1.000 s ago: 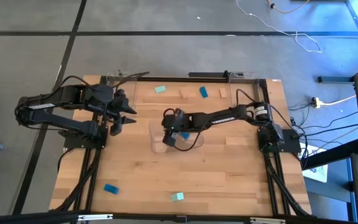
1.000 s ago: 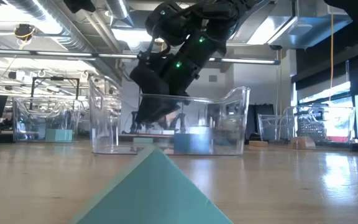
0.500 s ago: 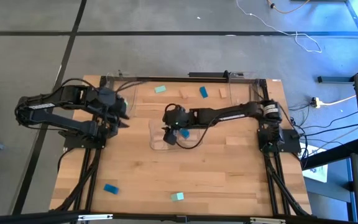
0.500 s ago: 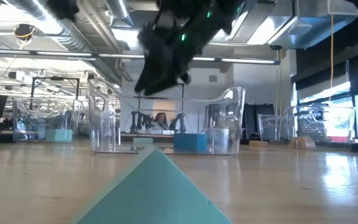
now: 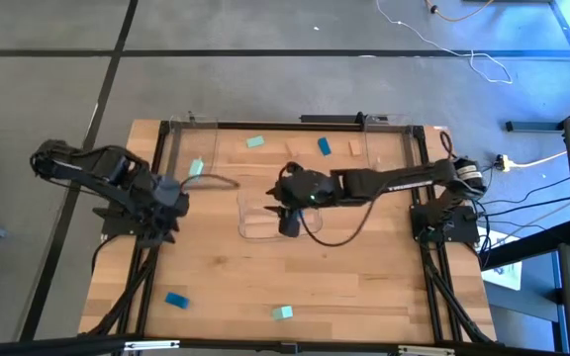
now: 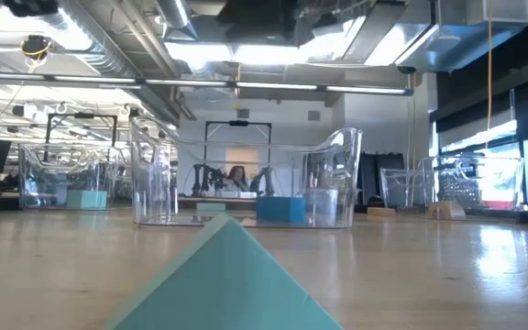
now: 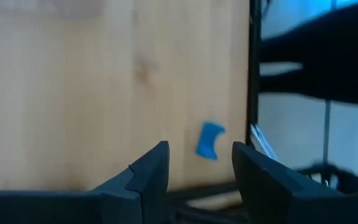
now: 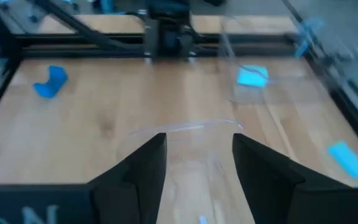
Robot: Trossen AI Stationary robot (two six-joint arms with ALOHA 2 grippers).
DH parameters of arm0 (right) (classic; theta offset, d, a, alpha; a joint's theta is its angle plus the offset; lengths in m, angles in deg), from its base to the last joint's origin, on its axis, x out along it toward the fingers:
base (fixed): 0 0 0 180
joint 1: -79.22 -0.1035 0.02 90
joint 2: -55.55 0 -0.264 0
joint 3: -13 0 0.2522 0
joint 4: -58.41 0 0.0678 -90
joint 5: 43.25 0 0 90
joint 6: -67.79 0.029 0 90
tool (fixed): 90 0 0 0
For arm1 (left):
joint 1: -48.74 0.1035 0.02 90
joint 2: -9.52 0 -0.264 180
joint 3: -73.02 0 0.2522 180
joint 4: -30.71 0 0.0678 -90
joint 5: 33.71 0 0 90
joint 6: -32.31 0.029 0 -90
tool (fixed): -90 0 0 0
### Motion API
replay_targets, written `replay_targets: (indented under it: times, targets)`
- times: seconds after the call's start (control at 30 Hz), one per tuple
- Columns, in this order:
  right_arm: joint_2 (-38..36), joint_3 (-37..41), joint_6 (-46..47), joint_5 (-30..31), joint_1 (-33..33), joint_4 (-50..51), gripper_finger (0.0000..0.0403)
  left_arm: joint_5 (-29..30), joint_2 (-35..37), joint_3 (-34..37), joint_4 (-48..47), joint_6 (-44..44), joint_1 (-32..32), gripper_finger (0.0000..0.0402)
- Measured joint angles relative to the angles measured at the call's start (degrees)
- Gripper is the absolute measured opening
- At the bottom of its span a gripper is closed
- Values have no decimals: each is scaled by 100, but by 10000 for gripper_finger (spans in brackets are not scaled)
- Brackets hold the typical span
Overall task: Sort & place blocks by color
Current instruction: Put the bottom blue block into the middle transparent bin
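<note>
high view: right gripper [image 5: 291, 220] poised over the clear tray [image 5: 255, 229] at mid-table, a little left of the tray's centre, fingers apart and empty as seen from its own wrist camera. left gripper [image 5: 169, 198] off to the left of the tray, near the table's left edge, fingers also spread with nothing between them.

low view: blue block [image 6: 280, 210] sitting inside the tray [image 6: 337, 174], toward its right half, resting on the floor of it. big mint-teal block [image 6: 218, 280] right up against the lens, well in front of the tray.

back on the high view: beyond the tray, toward the far edge, a mint-teal block [image 5: 255, 142], a tan block [image 5: 294, 151], a blue block [image 5: 324, 146] and another tan block [image 5: 353, 148] in a loose row. one more mint-teal block [image 5: 196, 168] up-left of the tray, in a second clear tray [image 5: 181, 133] at the far left corner. well in front of the tray, near the front edge, a blue block [image 5: 176, 300] and a mint-teal block [image 5: 283, 312].

left wrist view: blue block [image 7: 210, 140] lying on the wood ahead of the spread fingers [image 7: 143, 177].
</note>
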Motion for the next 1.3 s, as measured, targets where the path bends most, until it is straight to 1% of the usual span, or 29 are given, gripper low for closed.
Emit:
replay_targets:
  times: [0.1, 0.27, 0.4, 0.5, 0.6, 0.67, 0.8, 0.93, 1.07, 1.3]
  targets:
    - [-112, 0, -197, 1, -260, 19, 184, 93, -133, 0, 22, -459, -695, 167]
    - [-269, 0, -145, 2, -685, 17, 184, 502, -561, 0, 137, -1162, -1960, 167]
    - [-358, 0, 459, -51, -1002, 26, 184, 871, -969, 0, 706, -1622, -2807, 167]
    - [-388, 0, 934, -373, -1219, 108, 184, 1252, -1240, 0, 1069, -1957, -3338, 167]
    - [-388, 0, 1244, -667, -1421, 298, 184, 1652, -1490, 0, 1225, -2413, -3754, 167]
    - [-388, 0, 1549, -803, -1519, 570, 184, 1826, -1653, 0, 1278, -2763, -3976, 167]
    - [-388, 0, 2076, -793, -1643, 1382, 184, 2128, -1995, 0, 1484, -3365, -4320, 167]
    - [-388, 0, 2293, -797, -1669, 1815, 184, 2376, -2324, 0, 1622, -3407, -4584, 167]
    - [-388, 0, 2378, -795, -1669, 1827, 184, 2537, -2650, 0, 1630, -3404, -4773, 167]
    - [-388, 0, 2384, -795, -1667, 1820, 184, 2568, -3151, 0, 1669, -3270, -4967, 167]
